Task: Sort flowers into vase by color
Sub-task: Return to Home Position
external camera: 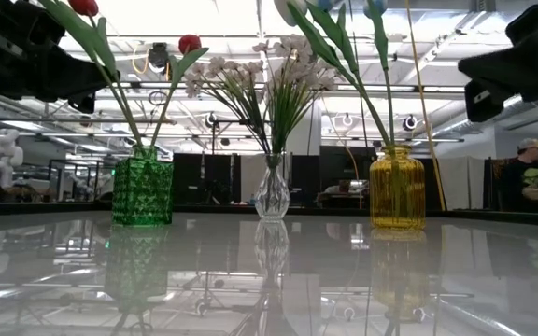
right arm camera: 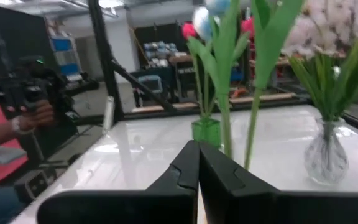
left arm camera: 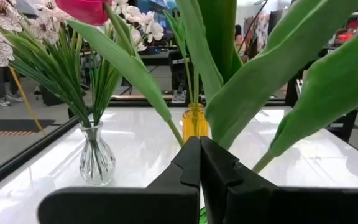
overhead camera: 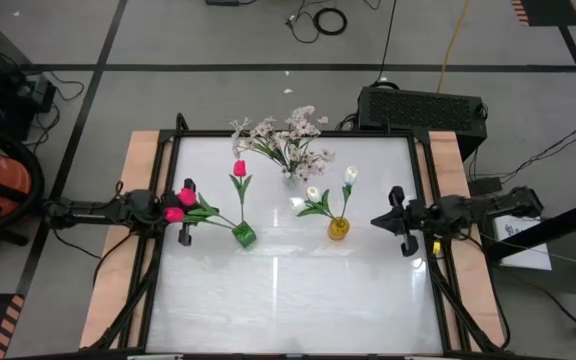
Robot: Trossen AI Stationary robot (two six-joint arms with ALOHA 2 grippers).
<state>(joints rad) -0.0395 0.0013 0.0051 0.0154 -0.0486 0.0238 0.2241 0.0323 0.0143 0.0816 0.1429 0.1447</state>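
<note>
right gripper [right arm camera: 198,147]: lower middle of the frame, dark jaws pressed together with no gap, nothing between them.
white tulips [right arm camera: 203,16]: pale blurred blooms at the top centre; their two green stems drop down just behind the jaws.
green vase [right arm camera: 207,131]: centre of the frame, beyond those stems, standing on the tabletop [right arm camera: 135,155].
magenta tulips [right arm camera: 190,29]: two blooms at the upper centre, above the green vase.
clear glass vase [right arm camera: 325,159]: lower right, upright, holding green blades.
pale blossoms [right arm camera: 334,25]: upper right, blurred, above the blades.
person: left edge, red sleeve, a hand [right arm camera: 33,114] at a dark device.
black post [right arm camera: 104,62]: upper left, slanting.
</note>
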